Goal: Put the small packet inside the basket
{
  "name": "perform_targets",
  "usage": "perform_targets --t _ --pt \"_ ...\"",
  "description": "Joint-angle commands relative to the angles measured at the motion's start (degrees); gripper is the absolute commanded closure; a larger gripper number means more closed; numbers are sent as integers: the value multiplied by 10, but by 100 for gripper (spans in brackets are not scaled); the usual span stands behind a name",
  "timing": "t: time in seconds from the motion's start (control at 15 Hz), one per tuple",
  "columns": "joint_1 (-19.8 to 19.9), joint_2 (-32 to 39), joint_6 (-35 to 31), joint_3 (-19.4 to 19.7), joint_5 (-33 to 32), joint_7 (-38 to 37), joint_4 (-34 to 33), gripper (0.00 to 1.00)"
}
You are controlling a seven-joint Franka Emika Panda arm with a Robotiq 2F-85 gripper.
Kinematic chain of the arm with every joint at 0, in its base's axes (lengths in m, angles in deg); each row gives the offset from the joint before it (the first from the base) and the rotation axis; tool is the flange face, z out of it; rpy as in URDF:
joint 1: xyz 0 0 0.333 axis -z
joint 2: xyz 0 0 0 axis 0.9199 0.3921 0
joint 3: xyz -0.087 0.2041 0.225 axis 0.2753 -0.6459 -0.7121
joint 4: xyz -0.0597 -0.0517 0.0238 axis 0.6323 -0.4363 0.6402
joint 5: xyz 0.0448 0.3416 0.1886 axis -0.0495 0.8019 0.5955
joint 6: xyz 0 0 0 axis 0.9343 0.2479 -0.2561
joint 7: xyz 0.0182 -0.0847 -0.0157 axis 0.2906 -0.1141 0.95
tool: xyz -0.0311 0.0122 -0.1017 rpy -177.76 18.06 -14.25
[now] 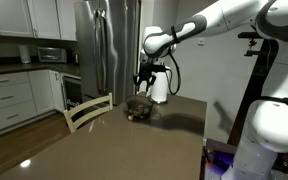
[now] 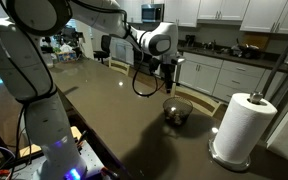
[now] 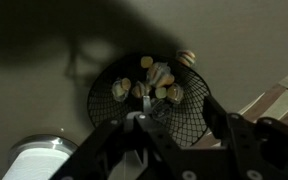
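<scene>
The basket (image 3: 109, 75) is a round, dark wire-mesh bowl on the brown table, seen in both exterior views (image 1: 137, 108) (image 2: 177, 110). In the wrist view several small pale tan packets (image 3: 159, 82) lie inside it, and one more packet (image 3: 187, 58) sits at its far rim. I cannot tell which is the task's packet. My gripper (image 3: 176, 112) hangs directly above the basket, a short way up, with its fingers spread wide and nothing between them. It also shows in both exterior views (image 1: 144, 78) (image 2: 170, 78).
A white paper towel roll (image 2: 242, 125) stands near the basket and also shows in an exterior view (image 1: 160, 88) and the wrist view (image 3: 34, 160). A wooden chair (image 1: 87, 110) stands at the table edge. Kitchen cabinets and a fridge (image 1: 104, 45) are behind.
</scene>
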Motion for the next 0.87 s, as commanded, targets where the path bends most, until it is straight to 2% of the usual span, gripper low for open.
perform_targets --t 0.0,0.13,0.2,0.6,0.8 --pt "0 13 18 -1 6 -20 -21 13" --pt "0 13 17 -1 6 -24 -20 2" --pt "-1 12 14 -1 7 -24 -19 0" --pt "-12 -3 -1 -9 17 12 -7 0" --pt "-10 2 0 -8 1 -8 -5 0"
